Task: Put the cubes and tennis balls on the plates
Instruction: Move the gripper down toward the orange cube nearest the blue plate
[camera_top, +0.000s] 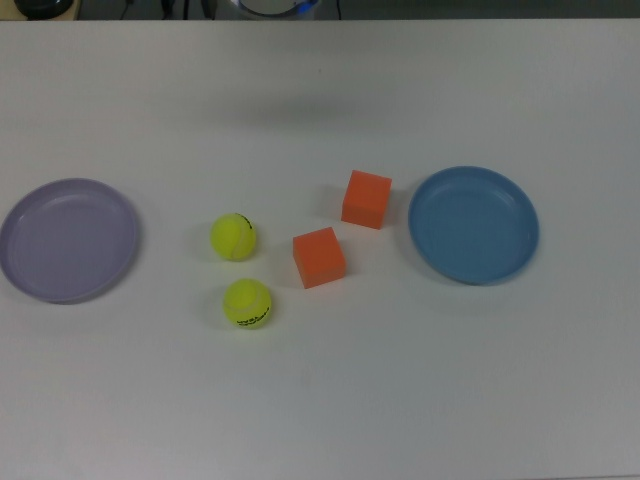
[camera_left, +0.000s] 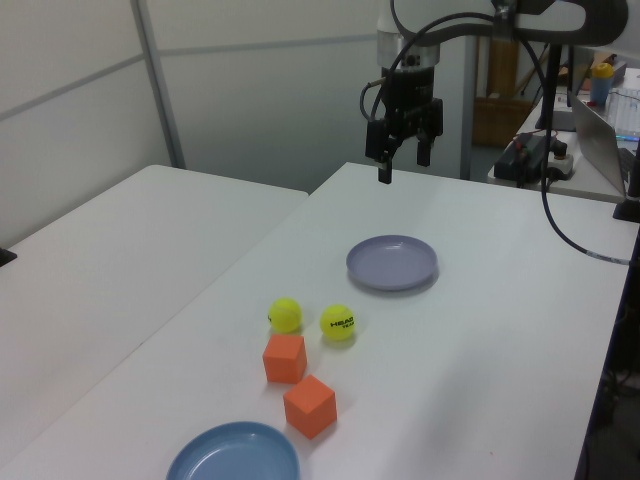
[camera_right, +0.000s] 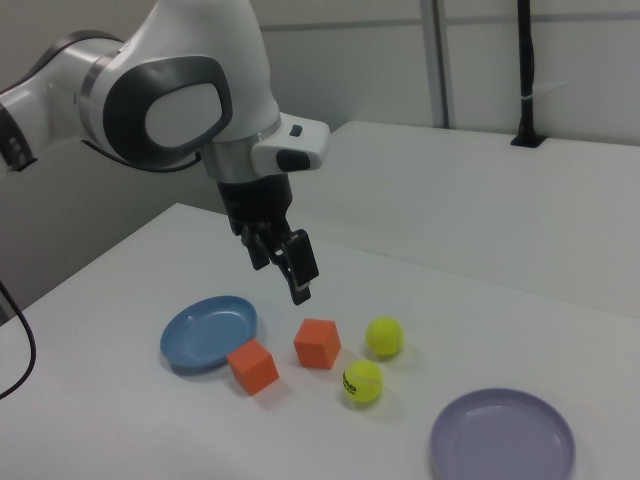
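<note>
Top view: on the white counter (camera_top: 320, 400) a round pale lavender plastic plate (camera_top: 68, 240) lies at the frame's left edge and a round blue plastic plate (camera_top: 473, 225) right of centre, both bare. Between them sit two fuzzy yellow-green tennis balls, one (camera_top: 233, 237) left of centre and the other (camera_top: 247, 303) just below it, and two matte orange foam cubes, one (camera_top: 319, 257) at centre and one (camera_top: 366, 199) up-right of it, near the blue plate. None touch. Left view, upper middle of the frame: the arm's black two-finger gripper (camera_left: 403, 155) hangs in the air above the counter's middle part, nearer than the lavender plate, fingers parted and holding nothing.
</note>
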